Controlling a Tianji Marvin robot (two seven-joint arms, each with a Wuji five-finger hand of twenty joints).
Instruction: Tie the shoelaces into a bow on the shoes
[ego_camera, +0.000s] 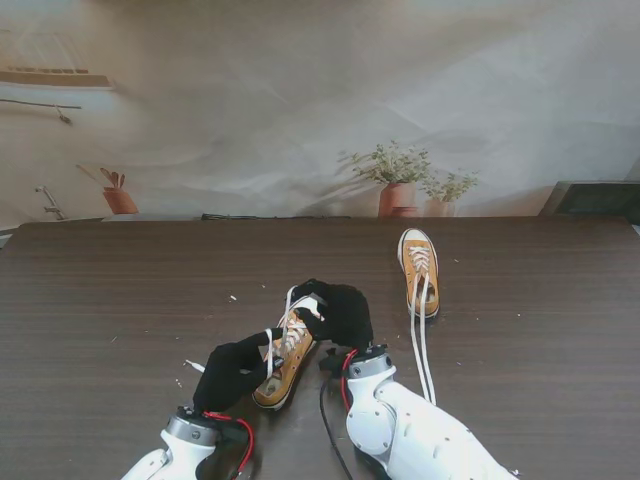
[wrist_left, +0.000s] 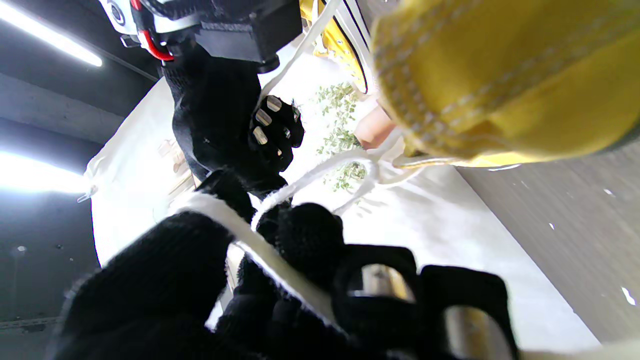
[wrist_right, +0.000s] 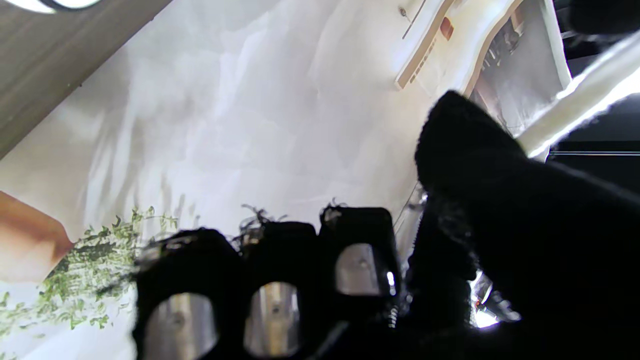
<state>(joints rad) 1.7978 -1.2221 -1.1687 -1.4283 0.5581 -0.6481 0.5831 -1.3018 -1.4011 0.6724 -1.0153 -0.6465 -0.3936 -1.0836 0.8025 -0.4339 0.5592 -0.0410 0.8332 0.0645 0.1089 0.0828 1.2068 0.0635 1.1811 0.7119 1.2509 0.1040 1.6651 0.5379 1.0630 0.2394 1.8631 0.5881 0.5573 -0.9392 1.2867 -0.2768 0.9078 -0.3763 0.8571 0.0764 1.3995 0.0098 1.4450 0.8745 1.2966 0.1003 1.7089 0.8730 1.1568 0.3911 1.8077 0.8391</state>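
A mustard sneaker (ego_camera: 281, 379) with white laces lies on the dark table (ego_camera: 120, 300) just in front of me, toe pointing away. My left hand (ego_camera: 235, 372), in a black glove, sits at its left side, shut on a white lace (ego_camera: 269, 350); the left wrist view shows that lace (wrist_left: 280, 272) crossing the fingers, beside the sneaker's heel (wrist_left: 500, 75). My right hand (ego_camera: 343, 312) curls over the toe end, shut on another lace strand (wrist_right: 585, 90) pinched by the thumb. A second sneaker (ego_camera: 418, 262) stands farther right, its loose laces (ego_camera: 420, 350) trailing toward me.
Small white specks (ego_camera: 193, 366) dot the table left of the near shoe. A black cable (ego_camera: 325, 425) hangs by my right forearm. Behind the table's far edge hangs a printed backdrop with potted plants (ego_camera: 397, 180).
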